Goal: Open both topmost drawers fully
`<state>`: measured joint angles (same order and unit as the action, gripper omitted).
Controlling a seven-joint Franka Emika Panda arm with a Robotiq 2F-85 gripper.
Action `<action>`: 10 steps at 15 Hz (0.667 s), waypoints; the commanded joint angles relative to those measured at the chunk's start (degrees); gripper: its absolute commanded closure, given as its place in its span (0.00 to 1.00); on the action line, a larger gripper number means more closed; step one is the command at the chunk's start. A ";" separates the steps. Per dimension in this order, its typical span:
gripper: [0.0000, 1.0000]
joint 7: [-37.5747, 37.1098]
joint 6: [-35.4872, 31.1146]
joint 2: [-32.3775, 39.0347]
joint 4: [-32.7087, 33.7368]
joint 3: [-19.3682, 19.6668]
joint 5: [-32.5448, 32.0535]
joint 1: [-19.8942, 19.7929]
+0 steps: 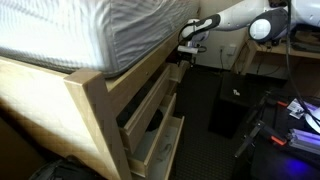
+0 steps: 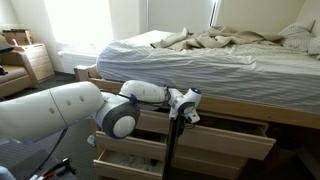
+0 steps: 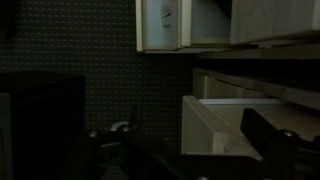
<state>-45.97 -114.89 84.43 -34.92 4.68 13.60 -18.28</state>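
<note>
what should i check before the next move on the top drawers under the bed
1. Robotiq gripper at top-row height: ok.
2. Grip on a drawer front: not ok, the jaws stand apart in the wrist view and hold nothing.
3. Pale wooden topmost drawer beside the gripper fully out: not ok, only partly out.
4. Other topmost drawer: cannot tell, hidden behind the white arm.
5. Lower pale wooden drawers clear of the path: not ok, they jut out beneath.
</note>
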 commanded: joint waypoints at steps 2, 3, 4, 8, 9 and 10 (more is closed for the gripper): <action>0.00 -12.60 5.29 0.01 1.27 5.44 -6.61 3.34; 0.00 -14.77 6.43 -0.01 1.49 6.11 -8.01 4.01; 0.00 -17.32 8.46 -0.01 1.80 6.92 -9.46 4.72; 0.00 -19.36 17.32 -0.01 2.27 6.88 -13.58 6.04; 0.00 -15.66 18.97 -0.01 2.01 5.07 -13.17 5.24; 0.00 -13.87 20.45 -0.01 1.39 4.29 -12.98 5.00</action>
<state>-64.67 -99.84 84.42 -33.17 11.14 1.14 -12.23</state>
